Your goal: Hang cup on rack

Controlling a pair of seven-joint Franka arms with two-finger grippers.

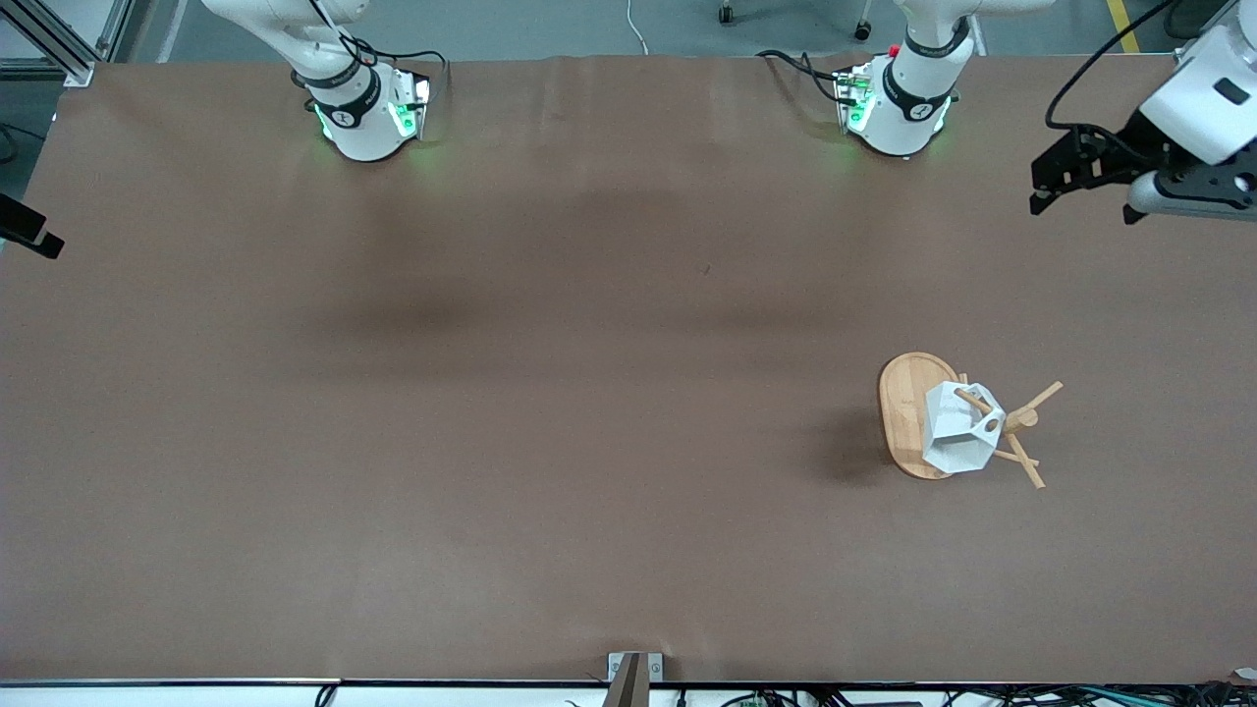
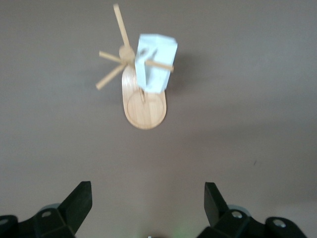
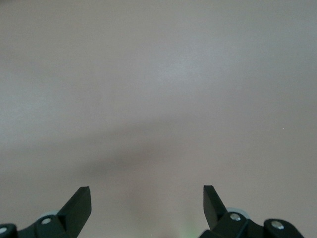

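Front view: cup (image 1: 955,432) hangs by its handle on a rack (image 1: 908,412) peg, toward the left arm's end of the tabletop (image 1: 491,393).

Left wrist view: left gripper (image 2: 147,198) spread, empty, high above the rack.

Right wrist view: right gripper (image 3: 147,198) spread, waiting.

Cup looks light, rigid, likely breakable; grip flat facets.

table (image 1: 491,393): brown cover | castors (image 1: 727,14): on floor

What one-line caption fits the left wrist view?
White cup hangs on a peg of the bamboo rack; the open left tool hovers apart.
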